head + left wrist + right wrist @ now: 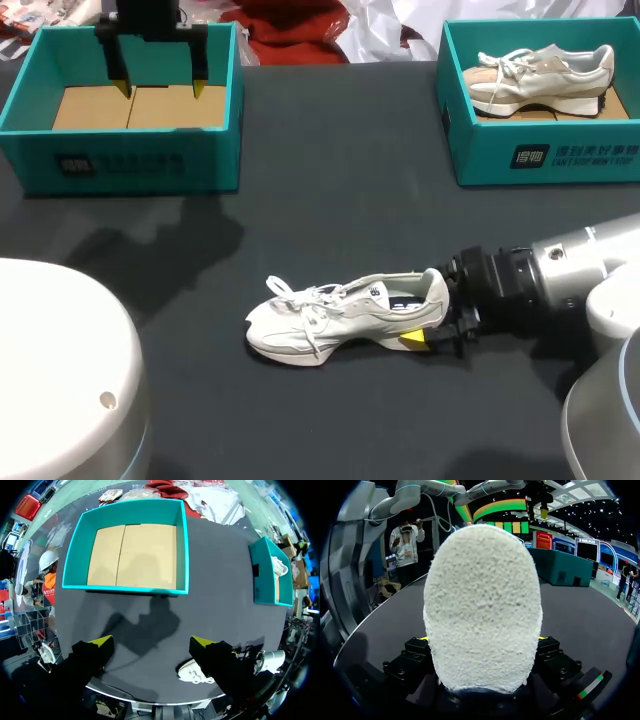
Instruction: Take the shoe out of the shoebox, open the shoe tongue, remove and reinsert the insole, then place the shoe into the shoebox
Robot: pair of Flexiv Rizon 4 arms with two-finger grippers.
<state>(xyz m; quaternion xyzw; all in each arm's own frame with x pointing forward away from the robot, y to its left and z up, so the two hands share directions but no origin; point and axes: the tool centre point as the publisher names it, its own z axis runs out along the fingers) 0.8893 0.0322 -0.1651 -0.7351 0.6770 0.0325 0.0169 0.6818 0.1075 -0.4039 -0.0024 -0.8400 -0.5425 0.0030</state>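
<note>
- Shoebox on the far left first: the left shoebox (120, 110) is teal and open-topped, with only a tan cardboard liner (135, 108) showing on its floor.
- The left gripper (160, 91) hangs high over the table just on the near side of that box with its fingers spread wide and nothing between them. In its own wrist view the box (130, 587) is ahead of the fingers. The shoe (192, 672) just peeks out next to one yellow tip, down on the table and well apart from this gripper.
- The shoe is off-white. In the head view it (340, 315) stands on its sole on the dark table (330, 200), about in the middle, between the two boxes and nearer the robot. Its toe points toward my left arm's side and its heel toward the right arm. The laces look loose on top.
- The right gripper (432, 325) is at the heel, clamped on it. One yellow tip shows low against the heel on the near side. In the right wrist view the fuzzy back of the heel (482, 605) sits between the fingers, with a sliver of yellow touching it on each side.
- The right shoebox (540, 150) is also teal and sits at the far right corner with a second shoe (540, 75) lying inside, well apart from both grippers.
</note>
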